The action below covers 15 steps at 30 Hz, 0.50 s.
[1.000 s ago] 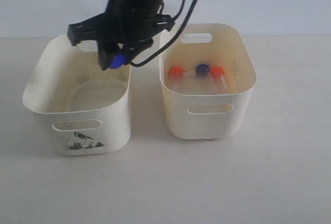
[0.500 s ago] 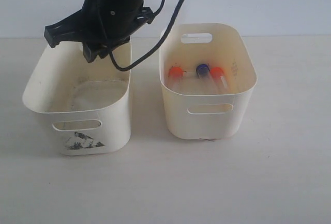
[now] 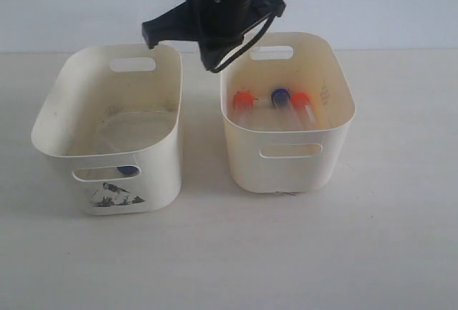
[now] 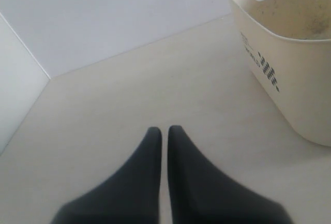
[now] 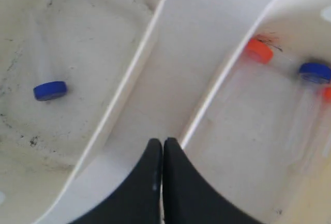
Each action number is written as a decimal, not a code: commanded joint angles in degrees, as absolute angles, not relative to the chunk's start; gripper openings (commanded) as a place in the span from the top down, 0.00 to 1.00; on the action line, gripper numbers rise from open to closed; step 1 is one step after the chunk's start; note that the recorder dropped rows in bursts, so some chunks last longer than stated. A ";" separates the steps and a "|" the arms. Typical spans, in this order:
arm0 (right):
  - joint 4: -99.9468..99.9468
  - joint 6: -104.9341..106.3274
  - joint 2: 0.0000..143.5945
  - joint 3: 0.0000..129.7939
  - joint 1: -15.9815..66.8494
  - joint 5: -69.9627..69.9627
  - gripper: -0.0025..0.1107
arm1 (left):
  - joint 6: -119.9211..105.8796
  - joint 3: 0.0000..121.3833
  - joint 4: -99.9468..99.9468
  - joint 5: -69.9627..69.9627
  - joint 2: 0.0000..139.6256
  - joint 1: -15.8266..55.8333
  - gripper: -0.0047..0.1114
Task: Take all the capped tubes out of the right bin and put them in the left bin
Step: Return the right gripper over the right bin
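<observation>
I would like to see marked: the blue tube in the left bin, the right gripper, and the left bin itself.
blue tube [image 5: 50, 90], right wrist view, on its blue cap.
right gripper [image 5: 162, 142], right wrist view, between its shut fingertips.
left bin [image 3: 161, 170], exterior view, on its front wall.

Closed pincer [image 5: 162, 143] hovers; a blue-capped tube [image 5: 50, 90] seemingly lies flat in left bin [image 5: 103, 27].

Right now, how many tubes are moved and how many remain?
Done: one blue-capped tube lies in the left bin. In hand: nothing; the right arm's jaws are shut and empty. Left: two orange-capped tubes and another blue-capped one in the right bin.
</observation>
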<state>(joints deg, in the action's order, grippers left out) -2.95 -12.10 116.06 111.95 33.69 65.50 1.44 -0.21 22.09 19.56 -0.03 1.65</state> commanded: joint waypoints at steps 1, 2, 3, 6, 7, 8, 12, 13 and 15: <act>-3.62 -14.25 114.00 112.11 29.85 68.76 0.98 | 1.98 0.00 21.93 19.36 0.00 1.89 0.92; -3.62 -15.13 113.96 112.11 28.98 69.70 0.98 | 1.98 0.00 21.93 19.36 0.00 1.89 0.92; -3.76 -15.57 113.96 111.98 28.11 69.96 0.98 | 1.98 0.00 21.93 19.36 0.00 1.89 0.92; -3.76 -17.70 114.07 111.98 25.82 69.96 0.98 | 1.98 0.00 21.93 19.36 0.00 1.89 0.92; -3.76 -18.85 114.18 111.98 25.06 69.96 0.98 | 1.98 0.00 21.93 19.36 0.00 1.89 0.92; -3.50 -19.73 114.31 111.98 24.39 69.96 0.98 | 1.98 0.00 21.93 19.36 0.00 1.89 0.92; -2.76 -22.22 116.14 111.98 22.39 69.96 0.98 | 1.98 0.00 21.93 19.36 0.00 1.89 0.92; -2.60 -22.84 116.84 111.98 21.98 69.96 0.98 | 1.98 0.00 21.93 19.36 0.00 1.89 0.92; 0.50 -23.00 119.31 111.98 21.20 69.96 0.98 | 1.98 0.00 21.93 19.36 0.00 1.89 0.92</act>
<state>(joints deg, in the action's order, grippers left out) -1.74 -22.35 117.54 111.95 22.00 69.80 1.44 -0.21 22.09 19.56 -0.03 1.65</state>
